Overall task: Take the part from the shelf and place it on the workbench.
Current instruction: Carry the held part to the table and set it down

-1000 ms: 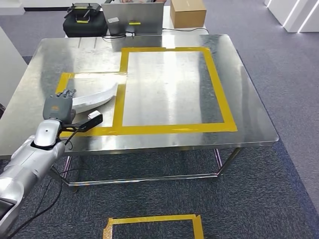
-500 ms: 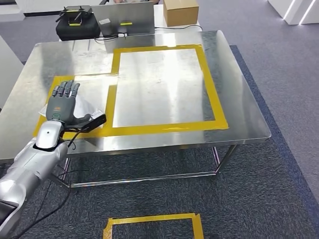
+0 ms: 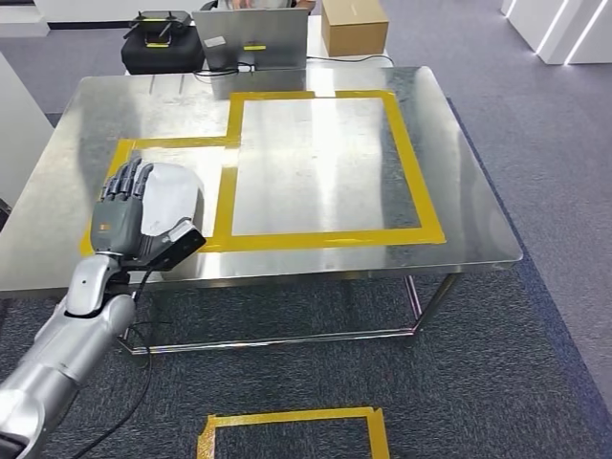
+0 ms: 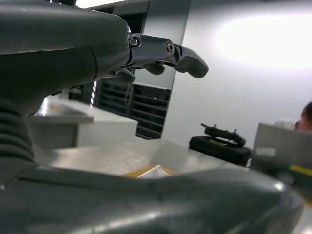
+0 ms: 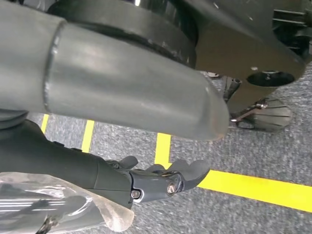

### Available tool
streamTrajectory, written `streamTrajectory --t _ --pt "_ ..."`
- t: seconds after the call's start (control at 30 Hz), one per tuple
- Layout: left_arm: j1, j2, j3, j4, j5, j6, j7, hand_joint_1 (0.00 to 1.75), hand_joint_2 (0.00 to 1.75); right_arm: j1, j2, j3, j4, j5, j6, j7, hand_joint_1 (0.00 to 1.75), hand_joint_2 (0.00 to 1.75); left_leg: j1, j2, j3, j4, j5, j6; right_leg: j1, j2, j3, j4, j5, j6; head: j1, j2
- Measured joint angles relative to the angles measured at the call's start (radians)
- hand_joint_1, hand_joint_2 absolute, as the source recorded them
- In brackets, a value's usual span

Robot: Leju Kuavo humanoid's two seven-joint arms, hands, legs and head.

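The part point(image 3: 177, 191), a pale grey-white curved piece, is on the steel workbench point(image 3: 469, 191) inside the small yellow-taped box point(image 3: 225, 196) at the front left. My left hand point(image 3: 122, 215) is raised just in front of it, back toward me, fingers straight and spread, thumb out to the side. In the left wrist view the fingers point(image 4: 184, 56) and thumb point(image 4: 165, 204) stand apart, with the far room showing between them. I cannot tell whether the palm touches the part. My right hand point(image 5: 154, 180) hangs over the carpet with its fingers stretched out, and crinkled clear film point(image 5: 55, 209) lies beside it.
A large yellow-taped rectangle point(image 3: 407, 163) marks the middle of the bench. Beyond the far edge are a black case point(image 3: 159, 43), a grey laptop point(image 3: 252, 38) and a cardboard box point(image 3: 354, 24). A yellow tape square point(image 3: 289, 426) marks the carpet in front.
My left hand has opened out and risen from the part, fingers now pointing up. The head view has shifted slightly, so the whole bench sits differently in the picture.
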Motion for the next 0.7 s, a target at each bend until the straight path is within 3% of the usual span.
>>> streamTrajectory --t 0.07,0.1,0.13,0.17,0.23,0.27,0.3,0.4,0.47,0.53,0.6,0.63,0.67,0.7 --pt "0.125 0.001 0.033 -0.138 0.083 0.033 -0.045 0.00 0.00 0.002 0.000 -0.001 0.000 -0.001 -0.006 0.001 0.00 0.00 -0.001 0.009 -0.016 0.001 0.011 0.003 -0.002 -0.001 -0.031 0.127 -0.078 0.008 0.002 0.000" --pt "0.191 0.001 0.049 -0.208 0.122 0.042 -0.069 0.00 0.00 0.004 0.000 -0.001 0.000 0.000 -0.008 0.002 0.00 0.00 -0.001 0.012 -0.025 0.001 0.016 0.003 -0.003 -0.002 -0.030 0.162 -0.092 0.011 0.002 0.000" --pt "0.255 0.000 0.063 -0.276 0.161 0.046 -0.096 0.00 0.00 0.006 0.000 -0.001 0.000 0.000 -0.010 0.003 0.00 0.00 -0.001 0.013 -0.034 0.002 0.022 0.002 -0.003 -0.002 -0.012 0.158 -0.085 0.013 0.003 0.000" --pt "0.315 -0.002 0.078 -0.343 0.200 0.048 -0.126 0.00 0.00 0.007 0.000 -0.001 0.000 0.001 -0.010 0.004 0.00 0.00 -0.001 0.014 -0.043 0.004 0.027 0.000 -0.003 -0.002 0.027 0.116 -0.063 0.013 0.003 0.000" --pt "0.413 -0.009 0.106 -0.460 0.261 0.050 -0.179 0.00 0.00 0.005 0.000 -0.001 0.000 0.003 -0.011 0.004 0.00 0.00 -0.001 0.013 -0.059 0.009 0.038 -0.008 -0.004 0.001 0.136 -0.031 -0.025 0.009 0.004 0.000" --pt "0.457 -0.012 0.119 -0.512 0.280 0.053 -0.200 0.00 0.00 0.004 0.002 -0.001 0.000 0.005 -0.011 0.005 0.00 0.00 -0.003 0.012 -0.064 0.012 0.044 -0.013 -0.003 0.004 0.177 -0.091 -0.017 0.005 0.003 0.000" --pt "0.496 -0.018 0.133 -0.557 0.294 0.060 -0.215 0.00 0.00 0.002 0.003 -0.001 0.000 0.006 -0.011 0.005 0.00 0.00 -0.004 0.012 -0.067 0.013 0.051 -0.018 -0.002 0.007 0.197 -0.128 -0.018 0.001 0.003 0.000" --pt "0.606 -0.040 0.167 -0.658 0.330 0.086 -0.236 0.00 0.00 0.005 0.010 -0.002 0.000 0.010 -0.018 0.005 0.00 0.00 -0.004 0.010 -0.069 0.009 0.072 -0.032 0.001 0.008 0.186 -0.143 -0.011 -0.017 0.004 0.000" --pt "0.646 -0.049 0.177 -0.688 0.347 0.094 -0.240 0.00 0.00 0.007 0.014 -0.002 0.000 0.011 -0.022 0.005 0.00 0.00 -0.002 0.008 -0.072 0.011 0.070 -0.039 0.000 0.004 0.181 -0.145 -0.002 -0.029 0.004 0.000" --pt "0.689 -0.056 0.187 -0.719 0.367 0.096 -0.246 0.00 0.00 0.008 0.018 -0.002 0.000 0.011 -0.023 0.005 0.00 0.00 0.001 0.004 -0.089 0.086 -0.023 -0.045 -0.001 -0.001 0.163 -0.145 0.015 -0.042 0.001 0.000" --pt "0.742 -0.069 0.203 -0.752 0.398 0.097 -0.250 0.00 0.00 0.008 0.020 -0.003 0.000 0.009 -0.023 0.005 0.00 0.00 0.002 0.001 -0.111 0.223 -0.142 -0.051 0.002 -0.007 0.136 -0.143 0.041 -0.053 -0.002 0.000" --pt "0.761 -0.077 0.210 -0.759 0.411 0.098 -0.250 0.00 0.00 0.008 0.020 -0.003 0.000 0.008 -0.023 0.005 0.00 0.00 0.002 0.000 -0.110 0.271 -0.160 -0.051 0.004 -0.009 0.122 -0.141 0.053 -0.054 -0.003 0.000" --pt "0.778 -0.084 0.216 -0.763 0.420 0.098 -0.250 0.00 0.00 0.008 0.020 -0.003 0.000 0.008 -0.023 0.005 0.00 0.00 0.002 0.000 -0.096 0.289 -0.153 -0.049 0.006 -0.010 0.108 -0.139 0.064 -0.054 -0.003 0.000" --pt "0.794 -0.092 0.220 -0.766 0.426 0.098 -0.250 0.00 0.00 0.008 0.020 -0.003 0.000 0.007 -0.023 0.005 0.00 0.00 0.001 0.000 -0.066 0.270 -0.129 -0.046 0.007 -0.011 0.092 -0.135 0.074 -0.053 -0.003 0.000"
